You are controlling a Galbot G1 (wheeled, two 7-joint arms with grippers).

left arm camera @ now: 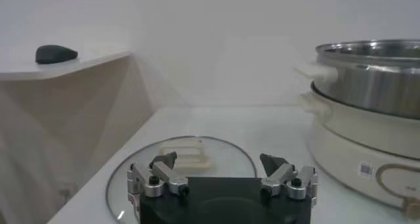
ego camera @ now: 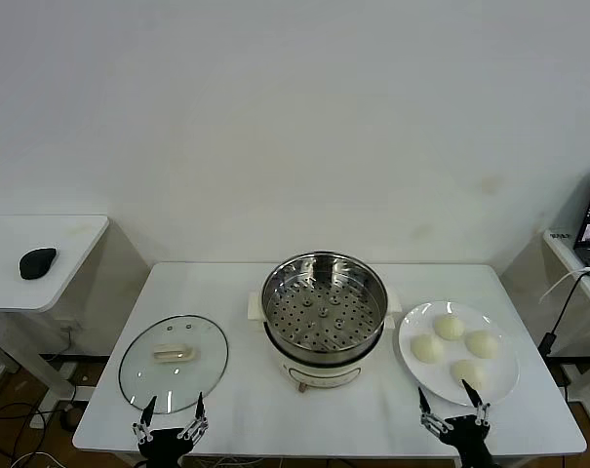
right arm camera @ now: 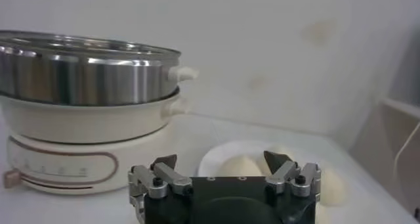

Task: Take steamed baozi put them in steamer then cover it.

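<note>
A white table (ego camera: 236, 292) carries a glass lid (ego camera: 173, 364), the steamer (ego camera: 323, 317) and a plate (ego camera: 502, 385).

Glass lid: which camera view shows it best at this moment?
The head view: the whole glass lid lies flat on the table, left of the steamer, knob up. The left wrist view shows its rim and knob edge-on, partly hidden behind the open left gripper. The right wrist view misses it.
</note>
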